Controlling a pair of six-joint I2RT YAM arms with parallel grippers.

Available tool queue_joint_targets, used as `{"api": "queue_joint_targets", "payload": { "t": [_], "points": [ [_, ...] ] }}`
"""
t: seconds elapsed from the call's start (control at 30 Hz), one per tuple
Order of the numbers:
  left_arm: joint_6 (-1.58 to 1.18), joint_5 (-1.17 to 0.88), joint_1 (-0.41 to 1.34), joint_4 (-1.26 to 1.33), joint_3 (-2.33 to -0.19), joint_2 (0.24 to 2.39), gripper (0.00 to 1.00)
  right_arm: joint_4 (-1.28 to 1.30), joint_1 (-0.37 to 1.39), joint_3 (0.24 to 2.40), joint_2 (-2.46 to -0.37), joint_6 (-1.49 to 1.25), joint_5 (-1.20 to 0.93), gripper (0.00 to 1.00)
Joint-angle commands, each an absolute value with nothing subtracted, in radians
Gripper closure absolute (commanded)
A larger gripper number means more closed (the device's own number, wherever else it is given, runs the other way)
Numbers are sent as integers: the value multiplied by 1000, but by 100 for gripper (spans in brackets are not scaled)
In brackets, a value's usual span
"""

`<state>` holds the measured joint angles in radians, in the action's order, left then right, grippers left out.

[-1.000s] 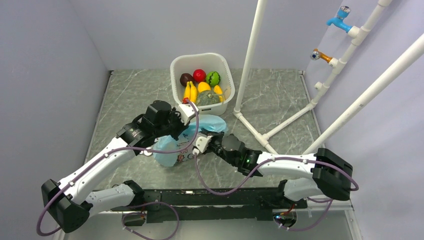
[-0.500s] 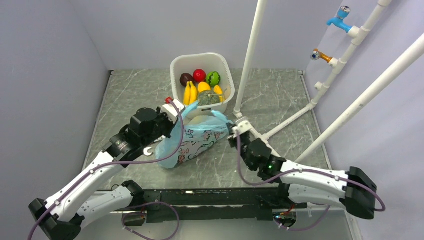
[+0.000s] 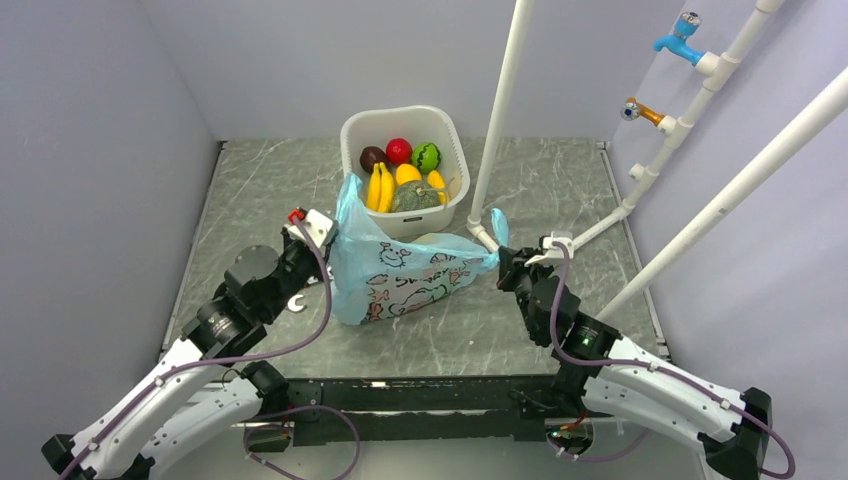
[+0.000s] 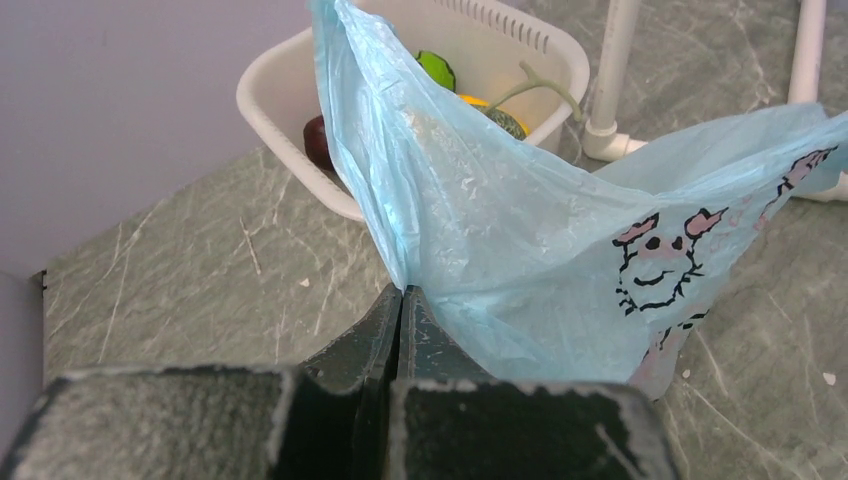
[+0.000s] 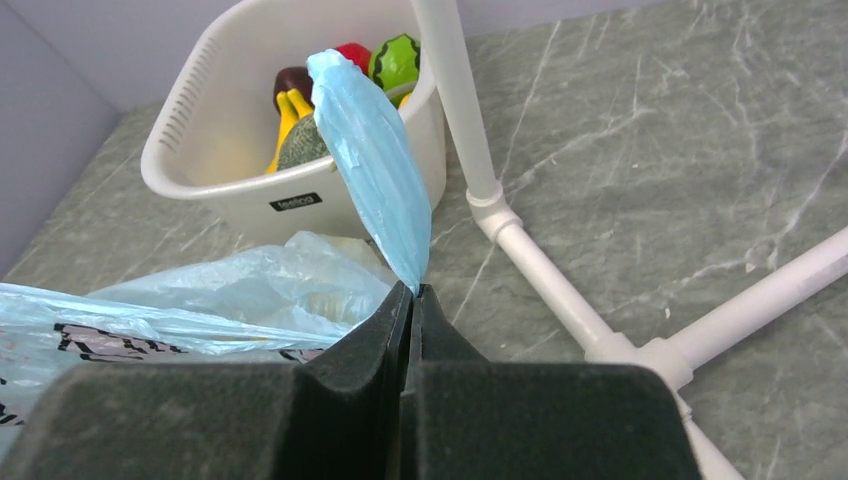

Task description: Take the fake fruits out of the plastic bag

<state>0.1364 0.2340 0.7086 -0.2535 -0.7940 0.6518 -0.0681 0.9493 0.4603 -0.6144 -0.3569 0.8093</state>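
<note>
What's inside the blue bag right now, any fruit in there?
Nothing identifiable shows. The plastic bag is stretched between the left hand and right hand; its printed film hides the inside. The fake fruits seen lie in the white basket behind it.

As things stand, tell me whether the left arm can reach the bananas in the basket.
Probably not: the left pincer is shut on the plastic bag, which hangs between it and the bananas.
</note>
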Motion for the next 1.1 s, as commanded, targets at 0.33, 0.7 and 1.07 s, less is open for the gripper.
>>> {"api": "queue_joint_targets", "payload": {
  "t": [0.33, 0.7, 1.07],
  "points": [
    [184, 113, 688, -235, -837, 675, 100, 113, 920, 594, -672, -307, 704, 91],
    [190, 9, 688, -216, -822, 646, 100, 240, 918, 909, -724, -303, 289, 17],
    [191, -3, 688, -213, -816, 623, 100, -56, 919, 1024, -1008, -463, -199, 21]
  ]
}}
